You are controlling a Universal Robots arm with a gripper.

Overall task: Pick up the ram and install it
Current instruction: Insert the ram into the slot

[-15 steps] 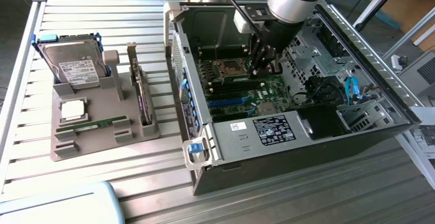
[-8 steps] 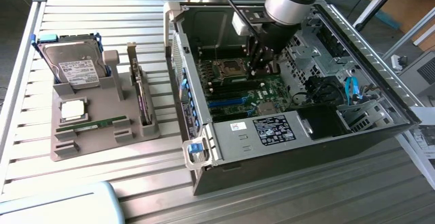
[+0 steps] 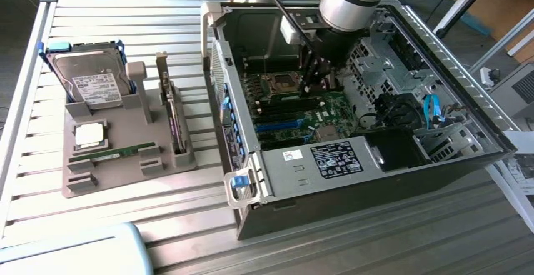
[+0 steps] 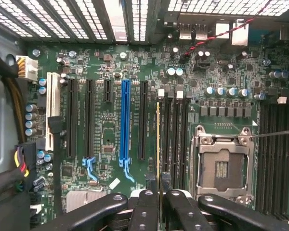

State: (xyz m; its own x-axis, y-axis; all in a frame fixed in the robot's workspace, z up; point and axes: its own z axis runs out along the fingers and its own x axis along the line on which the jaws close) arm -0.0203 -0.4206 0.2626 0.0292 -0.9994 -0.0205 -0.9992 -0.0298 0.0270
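Note:
My gripper (image 4: 158, 186) is shut on the ram (image 4: 158, 144), which I see edge-on as a thin green-yellow strip running out from between the black fingers (image 4: 145, 202). The strip lies along the outermost black memory slot (image 4: 165, 139), beside the open processor socket (image 4: 222, 166). I cannot tell whether it touches the slot. In the exterior view the gripper (image 3: 318, 78) reaches down into the open computer case (image 3: 351, 162) over the motherboard. A second, identical green stick (image 3: 112, 154) stands on edge in the grey holder tray (image 3: 125, 175).
The tray at the exterior view's left also carries a hard drive (image 3: 92, 78), a square silver processor (image 3: 89, 134) and an upright dark card (image 3: 171, 122). On the board are a blue slot (image 4: 124, 120), black slots and cable bundles (image 4: 7, 163). Case walls surround the arm.

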